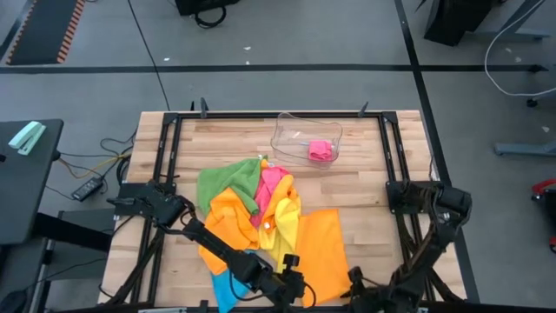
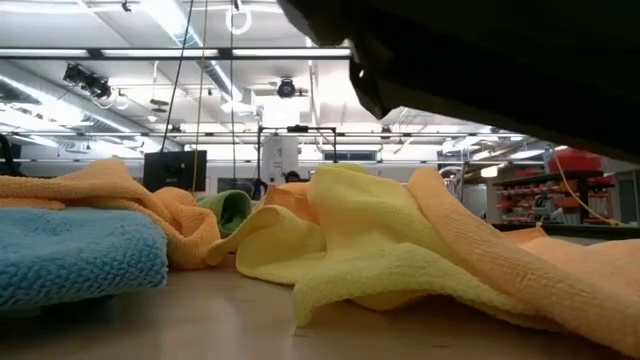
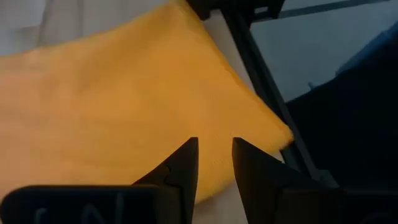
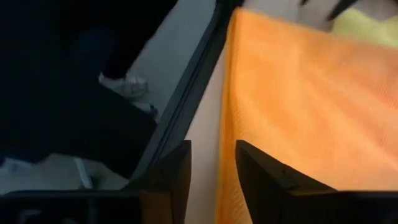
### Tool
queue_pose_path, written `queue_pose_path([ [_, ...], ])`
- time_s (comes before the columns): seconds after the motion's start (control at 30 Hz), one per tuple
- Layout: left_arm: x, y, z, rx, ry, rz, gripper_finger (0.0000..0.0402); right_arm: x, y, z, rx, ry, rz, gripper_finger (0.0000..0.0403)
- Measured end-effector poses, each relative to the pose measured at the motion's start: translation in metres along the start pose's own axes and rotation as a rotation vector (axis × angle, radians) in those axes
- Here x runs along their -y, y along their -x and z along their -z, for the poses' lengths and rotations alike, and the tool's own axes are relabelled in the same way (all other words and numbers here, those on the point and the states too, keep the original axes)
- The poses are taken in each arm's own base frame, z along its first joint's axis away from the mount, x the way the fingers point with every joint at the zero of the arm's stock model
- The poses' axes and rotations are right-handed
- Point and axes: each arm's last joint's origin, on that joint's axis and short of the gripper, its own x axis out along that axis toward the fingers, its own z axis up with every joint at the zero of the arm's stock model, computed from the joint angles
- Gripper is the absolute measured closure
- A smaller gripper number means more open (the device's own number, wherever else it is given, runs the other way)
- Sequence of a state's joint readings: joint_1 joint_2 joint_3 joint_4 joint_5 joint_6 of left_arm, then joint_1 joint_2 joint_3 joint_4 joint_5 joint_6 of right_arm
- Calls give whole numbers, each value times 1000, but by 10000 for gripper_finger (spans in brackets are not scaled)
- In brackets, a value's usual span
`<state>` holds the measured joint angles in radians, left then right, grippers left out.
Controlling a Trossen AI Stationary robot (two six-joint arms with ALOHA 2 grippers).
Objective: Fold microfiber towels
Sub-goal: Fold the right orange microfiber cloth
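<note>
The blue towel runs off the high view's bottom edge, mostly buried under the orange towel and left arm. Both grippers' fingers are just inside that edge. Whatever pink thing sits in the clear tray is too small to tell.

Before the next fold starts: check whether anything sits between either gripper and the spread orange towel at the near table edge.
Nothing visible does. The left gripper and the right gripper both hang over the orange towel, jaws slightly parted, with only cloth and bare table under them. The heap of other towels lies farther back.
</note>
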<state>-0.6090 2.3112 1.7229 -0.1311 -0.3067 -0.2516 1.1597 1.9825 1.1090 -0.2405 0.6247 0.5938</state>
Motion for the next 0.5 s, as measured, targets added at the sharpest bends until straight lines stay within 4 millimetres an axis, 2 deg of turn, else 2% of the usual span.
queue_pose_path([
  [0.27, -1, 0, 0, 0, 4, -4, 294, -7, -8, 8, -117, 80, 132, 249],
  [0.5, -1, 0, 0, 0, 7, -5, 294, -3, -7, 13, -144, 105, 164, 261],
])
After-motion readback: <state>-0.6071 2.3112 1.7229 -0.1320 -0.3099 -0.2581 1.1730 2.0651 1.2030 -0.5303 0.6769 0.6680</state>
